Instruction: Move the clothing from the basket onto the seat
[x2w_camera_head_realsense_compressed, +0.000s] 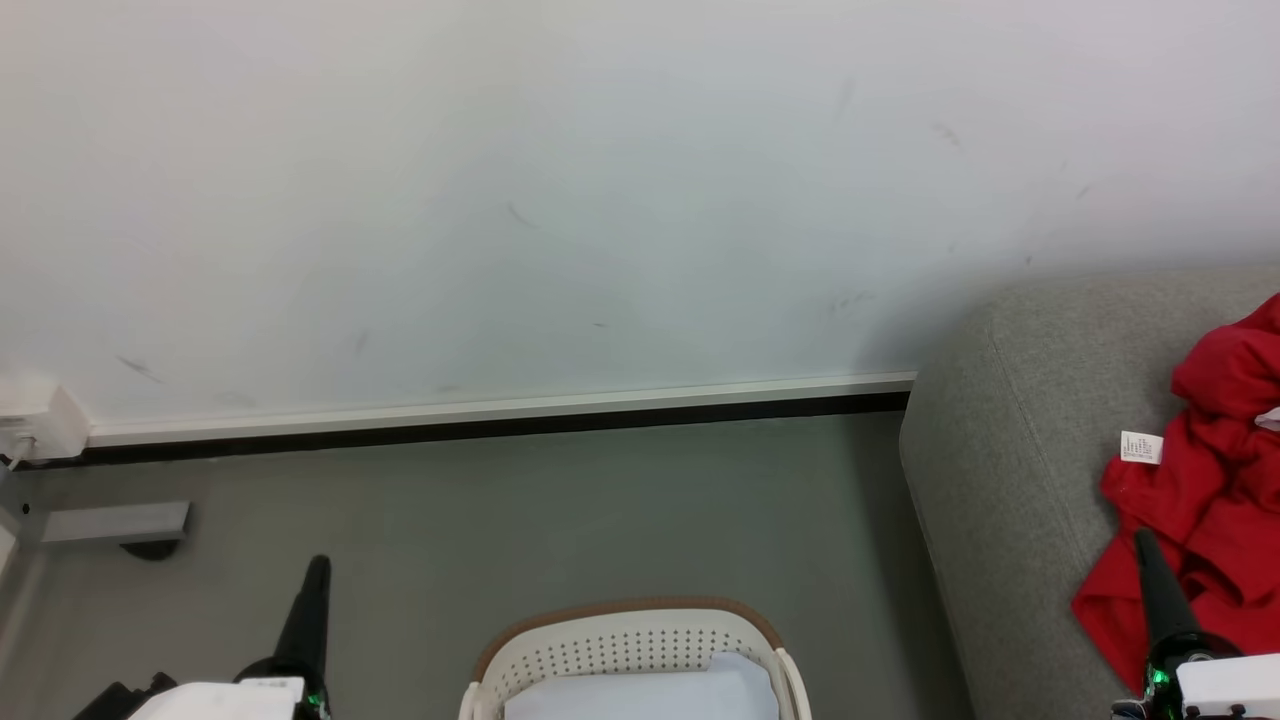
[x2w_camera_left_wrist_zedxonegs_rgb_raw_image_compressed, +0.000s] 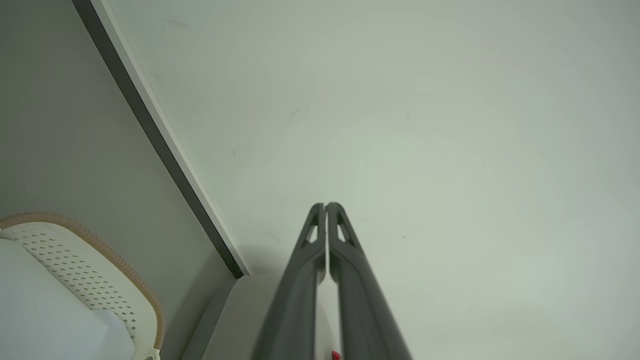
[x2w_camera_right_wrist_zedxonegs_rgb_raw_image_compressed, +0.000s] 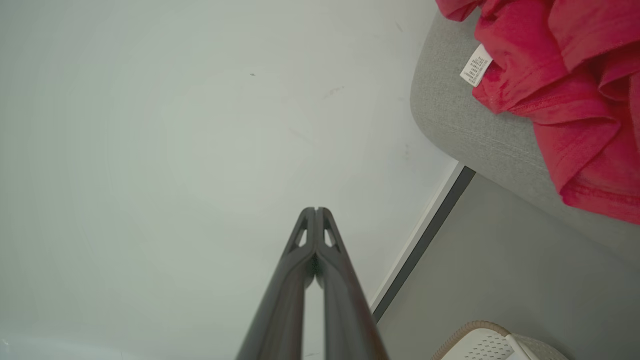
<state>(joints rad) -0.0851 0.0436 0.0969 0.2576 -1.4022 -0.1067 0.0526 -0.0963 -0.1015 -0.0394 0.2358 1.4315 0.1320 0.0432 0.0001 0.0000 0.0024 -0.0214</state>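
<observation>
Clothing (x2w_camera_head_realsense_compressed: 1210, 500) heaped on seat (x2w_camera_head_realsense_compressed: 1000, 460) just right of right gripper (x2w_camera_head_realsense_compressed: 1144, 538), basket (x2w_camera_head_realsense_compressed: 620, 640) between it and left gripper (x2w_camera_head_realsense_compressed: 318, 562); both clenched empty, so likely done: park without snagging cloth.

The left gripper (x2w_camera_head_realsense_compressed: 319, 566) is pointing straight up at the lower left, its fingers (x2w_camera_left_wrist_zedxonegs_rgb_raw_image_compressed: 345, 265) pressing together. The right gripper (x2w_camera_head_realsense_compressed: 1145, 543) is mirroring it at the lower right, fingers (x2w_camera_right_wrist_zedxonegs_rgb_raw_image_compressed: 330, 275) meeting tip to tip.
</observation>
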